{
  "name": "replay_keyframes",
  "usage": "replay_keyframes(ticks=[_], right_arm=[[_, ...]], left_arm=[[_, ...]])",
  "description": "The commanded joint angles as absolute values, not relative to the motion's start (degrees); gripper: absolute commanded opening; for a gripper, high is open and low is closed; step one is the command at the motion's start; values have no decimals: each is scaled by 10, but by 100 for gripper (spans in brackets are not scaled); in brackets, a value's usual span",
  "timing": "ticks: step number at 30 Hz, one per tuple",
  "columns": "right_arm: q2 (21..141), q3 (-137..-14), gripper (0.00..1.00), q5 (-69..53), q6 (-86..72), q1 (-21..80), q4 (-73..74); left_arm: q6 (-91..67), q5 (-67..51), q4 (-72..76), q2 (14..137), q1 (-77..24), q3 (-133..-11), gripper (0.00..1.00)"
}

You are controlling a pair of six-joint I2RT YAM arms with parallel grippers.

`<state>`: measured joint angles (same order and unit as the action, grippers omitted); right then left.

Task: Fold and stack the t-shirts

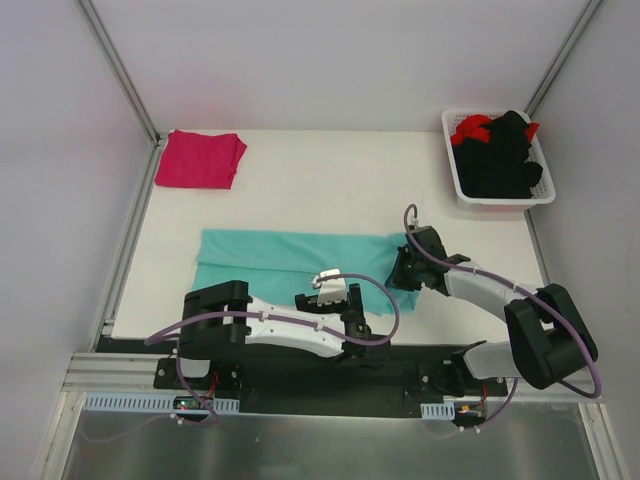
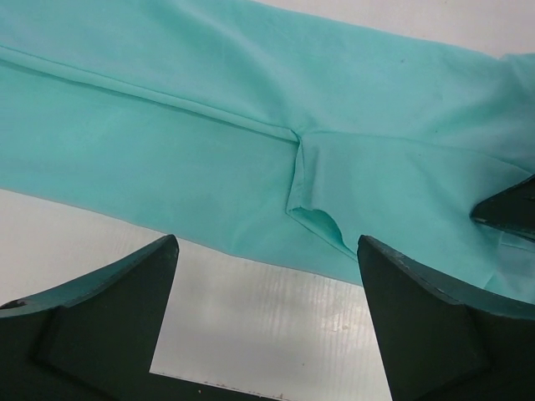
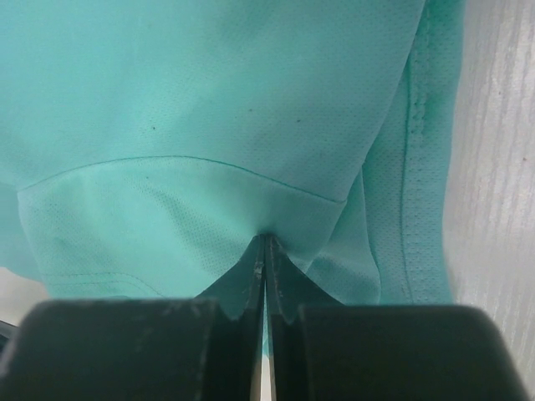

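At the right fingers (image 3: 238,292): pressed together, clamped on a fold of the teal t-shirt (image 3: 209,100) beside its stitched hem. At the left fingers (image 2: 109,292): spread apart, gripping nothing, poised at the same shirt's near edge by a sleeve opening. Laid out as a long band across mid-tabletop (image 1: 300,190). Farther out: folded pink t-shirt (image 1: 200,158) at far-left corner, well apart.

The teal t-shirt (image 3: 209,100) was soft matt cloth with a fine dotted knit and a stitched hem. The pink t-shirt (image 1: 200,158) looked also matt cloth. The table (image 2: 251,334) was white, faintly ribbed, slightly shiny. The fingers (image 2: 109,309) of the left gripper (image 2: 267,251) were dark matt plastic, and the basket (image 1: 500,201) white plastic lattice.
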<state>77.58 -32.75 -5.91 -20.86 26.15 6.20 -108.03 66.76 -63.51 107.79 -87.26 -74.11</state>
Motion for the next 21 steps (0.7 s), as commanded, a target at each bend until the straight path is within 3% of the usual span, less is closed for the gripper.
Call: replay_keyframes(ticks=[1, 6, 14, 21], right_arm=[[791, -301, 1, -45, -206, 259, 109], [786, -314, 1, -42, -204, 260, 122], [784, -317, 1, -40, -199, 259, 132], [792, -327, 1, -45, -196, 260, 139]], left_arm=[[-1092, 682, -600, 1095, -860, -713, 89], [-1025, 650, -511, 1128, -826, -706, 90], [-978, 642, -503, 1182, -816, -772, 91], [-986, 642, -503, 1165, -811, -759, 90]])
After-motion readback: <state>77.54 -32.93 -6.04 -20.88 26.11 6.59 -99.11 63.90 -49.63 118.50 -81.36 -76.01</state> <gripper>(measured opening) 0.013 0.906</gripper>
